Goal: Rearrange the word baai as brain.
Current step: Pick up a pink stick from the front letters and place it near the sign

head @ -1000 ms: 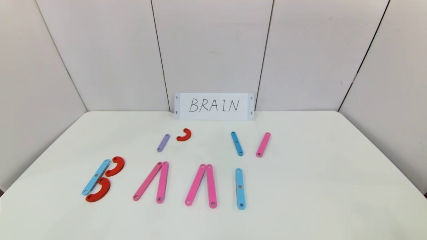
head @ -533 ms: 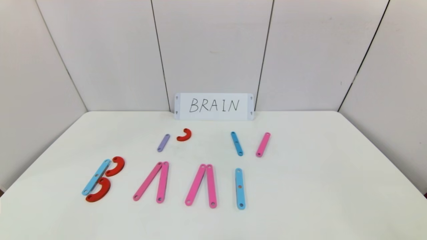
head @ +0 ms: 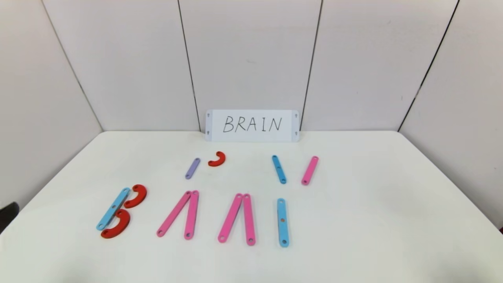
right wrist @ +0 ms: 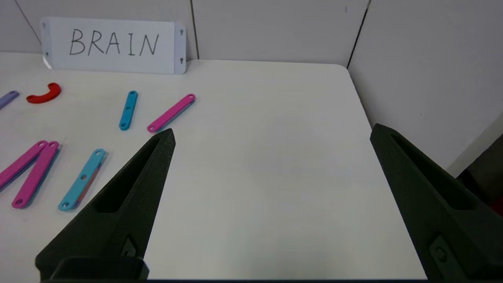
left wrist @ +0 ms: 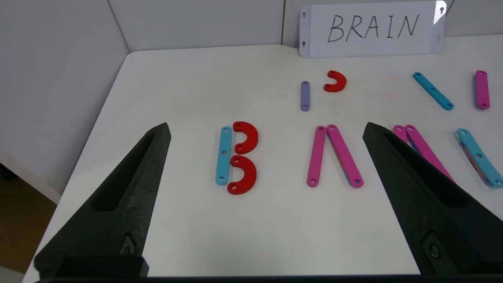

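Note:
The word baai lies flat along the near half of the white table. Its B is a blue bar with two red curves. Two A's are pairs of pink bars. Its I is a blue bar. My left gripper is open and empty, above the table's near left, with the B and first A ahead between its fingers. My right gripper is open and empty over the bare right side of the table.
Spare pieces lie behind the word: a purple bar, a small red curve, a blue bar and a pink bar. A white card reading BRAIN leans on the back wall. Grey panels enclose the table.
A dark part of my left arm has come into the head view at its far left edge. The pieces have not moved.

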Robot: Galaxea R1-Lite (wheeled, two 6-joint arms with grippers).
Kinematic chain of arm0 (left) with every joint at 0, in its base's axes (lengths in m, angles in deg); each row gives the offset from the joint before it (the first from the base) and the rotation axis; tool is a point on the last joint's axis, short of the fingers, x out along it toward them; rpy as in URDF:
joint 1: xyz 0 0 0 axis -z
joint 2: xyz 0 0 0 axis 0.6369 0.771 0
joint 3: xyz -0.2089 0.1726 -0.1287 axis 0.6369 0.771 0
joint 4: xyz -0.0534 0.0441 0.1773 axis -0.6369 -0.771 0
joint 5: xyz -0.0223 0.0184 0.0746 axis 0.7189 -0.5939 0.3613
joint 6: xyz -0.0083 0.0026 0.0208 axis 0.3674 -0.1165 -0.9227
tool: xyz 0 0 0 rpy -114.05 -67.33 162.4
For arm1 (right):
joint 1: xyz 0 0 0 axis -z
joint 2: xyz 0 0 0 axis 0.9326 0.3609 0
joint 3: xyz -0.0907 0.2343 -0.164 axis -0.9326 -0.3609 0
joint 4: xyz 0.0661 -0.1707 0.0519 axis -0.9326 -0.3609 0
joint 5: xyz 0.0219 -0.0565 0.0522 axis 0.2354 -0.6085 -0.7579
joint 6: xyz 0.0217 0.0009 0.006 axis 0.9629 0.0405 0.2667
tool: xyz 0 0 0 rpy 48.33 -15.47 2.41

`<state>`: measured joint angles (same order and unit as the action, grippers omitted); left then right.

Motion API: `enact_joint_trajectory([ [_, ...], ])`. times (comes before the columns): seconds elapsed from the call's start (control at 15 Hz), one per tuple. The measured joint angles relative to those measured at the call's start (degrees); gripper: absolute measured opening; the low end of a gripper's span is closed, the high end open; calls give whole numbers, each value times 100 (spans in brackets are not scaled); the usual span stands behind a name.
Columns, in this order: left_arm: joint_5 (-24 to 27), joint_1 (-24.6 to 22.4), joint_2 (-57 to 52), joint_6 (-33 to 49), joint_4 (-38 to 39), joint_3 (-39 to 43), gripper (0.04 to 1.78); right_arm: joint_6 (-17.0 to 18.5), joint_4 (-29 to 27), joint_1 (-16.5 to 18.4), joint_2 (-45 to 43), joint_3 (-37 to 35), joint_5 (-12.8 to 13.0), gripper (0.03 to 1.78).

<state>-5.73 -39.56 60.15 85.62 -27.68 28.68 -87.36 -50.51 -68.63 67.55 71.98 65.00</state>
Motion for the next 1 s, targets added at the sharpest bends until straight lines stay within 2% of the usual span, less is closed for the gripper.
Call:
enact_joint_trajectory([
  [0.47, 79, 145, 3104, -267, -60, -1835, 172, -11, -88, -127, 2770, 1914, -369, 174],
  [0.73, 66, 664, 4492, -700, -72, -2302, 172, -20, -24, -372, 3782, 2341, -706, 174],
  [1.0, 74, 1076, 5333, -846, -140, -2469, 172, -20, 13, -482, 4617, 2636, -937, 174],
])
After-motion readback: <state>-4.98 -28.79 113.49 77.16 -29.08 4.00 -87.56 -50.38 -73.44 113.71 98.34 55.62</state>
